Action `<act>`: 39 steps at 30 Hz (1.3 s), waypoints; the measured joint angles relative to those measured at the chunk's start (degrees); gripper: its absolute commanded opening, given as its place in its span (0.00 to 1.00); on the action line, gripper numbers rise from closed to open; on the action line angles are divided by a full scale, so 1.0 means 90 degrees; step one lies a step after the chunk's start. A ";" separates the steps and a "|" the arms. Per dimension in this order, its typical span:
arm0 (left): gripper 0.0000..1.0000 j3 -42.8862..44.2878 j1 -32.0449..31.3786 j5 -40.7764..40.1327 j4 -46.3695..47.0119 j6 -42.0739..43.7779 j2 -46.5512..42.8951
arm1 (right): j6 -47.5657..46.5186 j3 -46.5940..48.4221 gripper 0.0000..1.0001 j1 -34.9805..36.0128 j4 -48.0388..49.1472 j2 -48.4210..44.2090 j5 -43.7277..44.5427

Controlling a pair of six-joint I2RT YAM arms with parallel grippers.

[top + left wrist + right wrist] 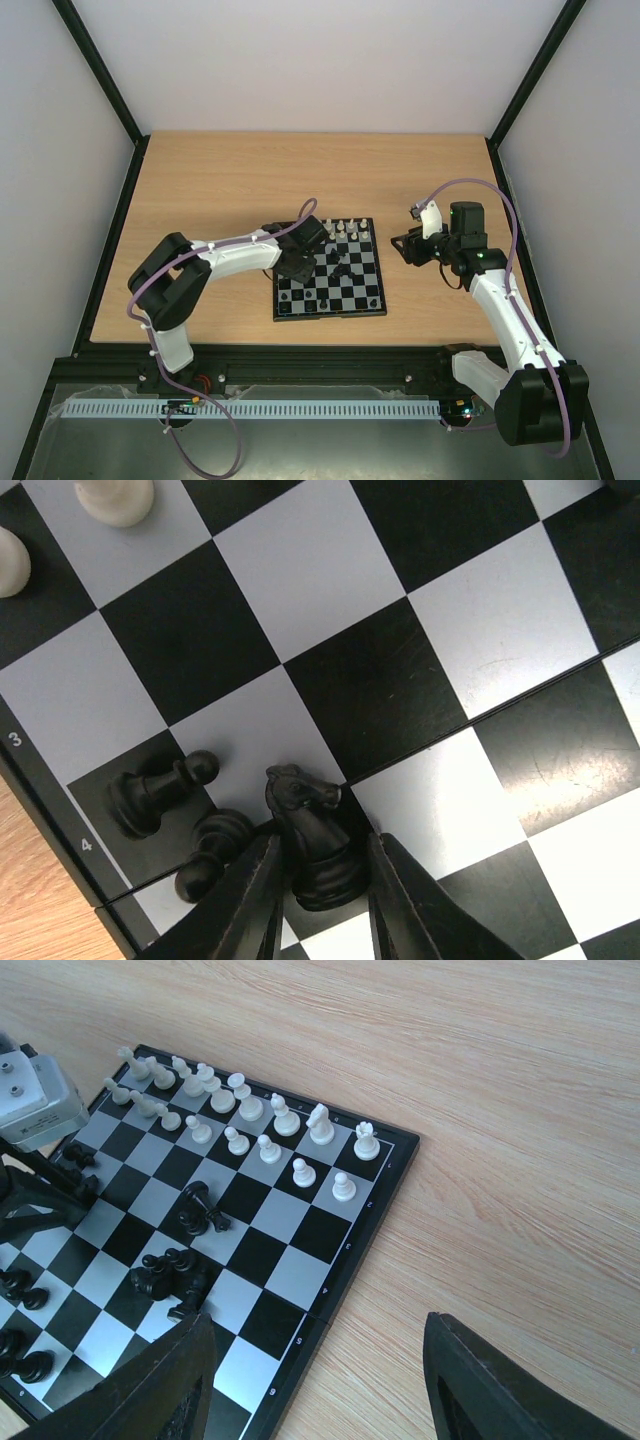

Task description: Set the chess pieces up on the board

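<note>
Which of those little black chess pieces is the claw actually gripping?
The small black horse-headed knight, pinched between the left claw's two fingers. The two black pawns beside it sit outside the claw's grip.

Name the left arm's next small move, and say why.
Probably lift straight up. The left pincer looks closed on the black knight, which sits low over the board, close beside two black pawns that seem to lie toppled. A sideways drag would likely knock them.
</note>
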 measured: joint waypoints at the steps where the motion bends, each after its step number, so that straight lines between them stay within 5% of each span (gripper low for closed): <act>1: 0.24 0.0000 0.0002 0.0000 0.0022 0.0000 0.0000 | 0.0000 0.0000 0.59 0.0000 0.0000 0.0000 0.0000; 23: 0.11 -0.0517 -0.0175 -0.0024 0.0629 0.0340 -0.0469 | 0.0209 0.0066 0.58 0.0000 -0.0068 0.0097 -0.0350; 32: 0.11 -0.1472 -0.1001 0.0029 0.1831 0.0617 -0.2329 | 0.0321 0.1739 0.51 0.0107 -0.1158 0.2300 -0.1940; 39: 0.12 -0.1766 -0.1326 0.0121 0.2463 0.0930 -0.2973 | 0.0141 0.2662 0.50 0.0933 -0.2324 0.3594 -0.3058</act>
